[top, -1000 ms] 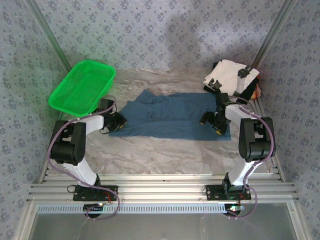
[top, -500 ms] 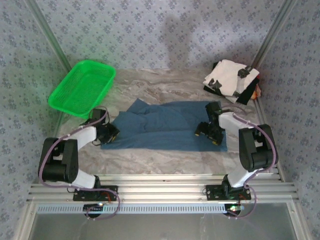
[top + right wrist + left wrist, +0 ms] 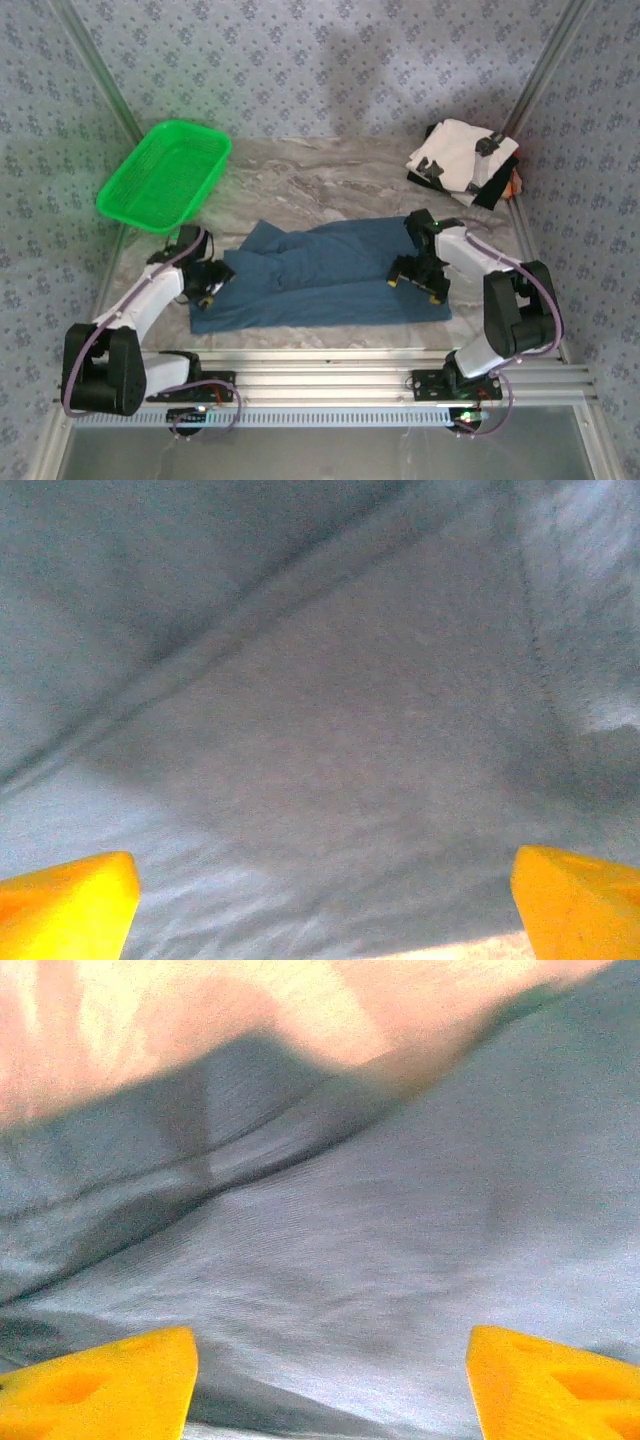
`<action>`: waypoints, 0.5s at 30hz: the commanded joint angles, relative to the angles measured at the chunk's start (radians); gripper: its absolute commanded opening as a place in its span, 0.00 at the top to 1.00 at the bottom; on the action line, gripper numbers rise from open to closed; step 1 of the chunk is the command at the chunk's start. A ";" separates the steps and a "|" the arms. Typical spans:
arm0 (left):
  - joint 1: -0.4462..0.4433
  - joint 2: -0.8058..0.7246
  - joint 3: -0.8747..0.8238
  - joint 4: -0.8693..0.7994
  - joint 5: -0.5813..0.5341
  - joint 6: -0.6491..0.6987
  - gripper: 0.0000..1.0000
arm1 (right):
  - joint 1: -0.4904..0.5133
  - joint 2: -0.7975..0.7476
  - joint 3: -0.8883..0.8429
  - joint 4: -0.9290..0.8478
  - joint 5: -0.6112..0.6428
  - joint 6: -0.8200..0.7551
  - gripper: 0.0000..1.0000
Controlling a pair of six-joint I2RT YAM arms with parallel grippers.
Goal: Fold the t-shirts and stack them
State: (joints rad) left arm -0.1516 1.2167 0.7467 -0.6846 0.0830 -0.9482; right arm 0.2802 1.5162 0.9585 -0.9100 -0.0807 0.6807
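Fingers (image 3: 95,1385), cropped to yellow tips, spread over blue t-shirt (image 3: 320,280).

Top view: even, diffuse light, sharp; broad soft shadow on back wall (image 3: 370,55). Left wrist view: table (image 3: 150,1010) blown out, pinkish-yellow glare. Both wrist views soft (dusty-blue t-shirt (image 3: 330,710) too close), right one dimmer.

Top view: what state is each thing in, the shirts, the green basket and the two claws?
blue t-shirt: spread out, wrinkled, partly folded over.
folded t-shirts: folded, stacked at the far right.
green basket: upright, looks empty.
left gripper: open, over the shirt's left end.
right gripper: open, over the shirt's right end.
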 commanded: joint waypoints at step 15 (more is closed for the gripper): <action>-0.048 0.907 1.136 -0.365 0.307 0.730 0.34 | -0.297 0.169 0.476 -0.026 -0.271 -0.471 0.00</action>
State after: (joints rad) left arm -0.1852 2.0422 1.7950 -0.8749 0.3538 -0.3729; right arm 0.0235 1.6279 1.4132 -0.9371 -0.2634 0.2855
